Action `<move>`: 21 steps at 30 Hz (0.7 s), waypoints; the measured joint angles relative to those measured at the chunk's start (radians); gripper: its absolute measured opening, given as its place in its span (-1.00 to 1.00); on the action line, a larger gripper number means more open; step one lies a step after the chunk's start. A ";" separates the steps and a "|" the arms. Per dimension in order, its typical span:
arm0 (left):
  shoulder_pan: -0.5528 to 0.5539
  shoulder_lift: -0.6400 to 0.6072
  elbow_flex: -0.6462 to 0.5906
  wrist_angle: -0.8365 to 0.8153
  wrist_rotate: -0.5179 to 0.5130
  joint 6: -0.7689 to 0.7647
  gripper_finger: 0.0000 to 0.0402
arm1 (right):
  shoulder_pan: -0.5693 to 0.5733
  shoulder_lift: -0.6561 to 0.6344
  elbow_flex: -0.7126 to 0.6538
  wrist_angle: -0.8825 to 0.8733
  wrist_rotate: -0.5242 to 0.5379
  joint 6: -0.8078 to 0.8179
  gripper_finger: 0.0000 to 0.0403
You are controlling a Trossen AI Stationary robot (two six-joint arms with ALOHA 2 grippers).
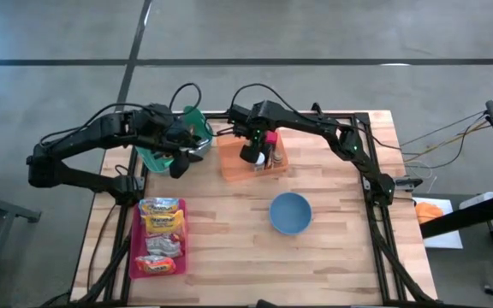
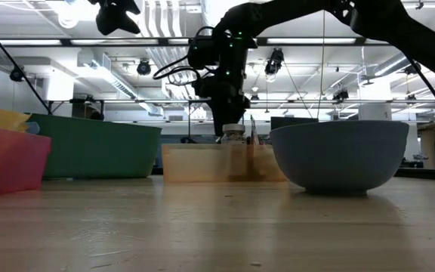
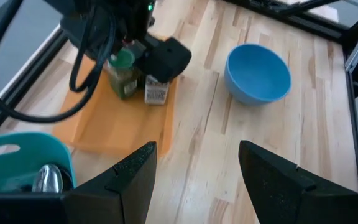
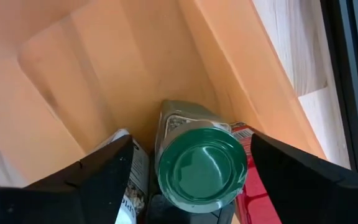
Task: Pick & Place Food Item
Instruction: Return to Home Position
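Observation:
A glass jar with a green lid (image 4: 201,165) stands upright in the orange tray (image 1: 232,162) at the table's far middle. A white-labelled jar (image 4: 132,180) and a red-topped one (image 4: 246,186) stand close beside it. My right gripper (image 4: 191,186) points down over the green-lidded jar, open, one finger on each side of its lid. My left gripper (image 3: 197,180) hangs open and holds nothing, above the near edge of the green bin (image 1: 157,158) at the far left. My right gripper comes at the green-lidded jar from above, its fingers straddling the lid (image 4: 229,149). A gap shows between one finger (image 4: 110,180) and the lid. The other finger (image 4: 291,180) stands right at the lid's edge; whether it touches, I cannot tell. The jar stands on the tray's floor.
A blue bowl (image 1: 290,213) sits on the table to the near right of the orange tray. A red tray (image 1: 136,248) with several snack packets lies at the near left. The green bin holds metal utensils (image 3: 45,177). Bare wood lies between bowl and red tray.

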 joint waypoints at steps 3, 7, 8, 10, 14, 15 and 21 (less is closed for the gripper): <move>0.000 -0.003 0.000 -0.024 0.000 0.000 0.13 | 0.000 0.000 0.000 0.001 0.017 0.032 0.61; 0.000 -0.042 0.000 -0.009 0.000 0.000 0.13 | 0.001 -0.020 0.003 -0.005 0.022 0.055 0.62; 0.000 -0.058 0.000 -0.003 0.000 0.000 0.13 | 0.001 -0.031 0.007 -0.013 0.022 0.061 0.62; 0.001 -0.097 -0.009 0.018 0.000 0.010 0.13 | 0.006 -0.061 0.011 -0.013 0.019 0.079 0.62; 0.001 -0.223 -0.093 0.087 -0.001 0.015 0.14 | 0.014 -0.158 0.010 -0.013 0.014 0.106 0.62; 0.001 -0.262 -0.131 0.116 -0.001 0.006 0.14 | 0.014 -0.187 0.010 -0.013 0.015 0.110 0.62; 0.001 -0.547 -0.481 0.382 -0.005 -0.052 0.14 | 0.041 -0.397 -0.054 0.067 0.023 0.153 0.62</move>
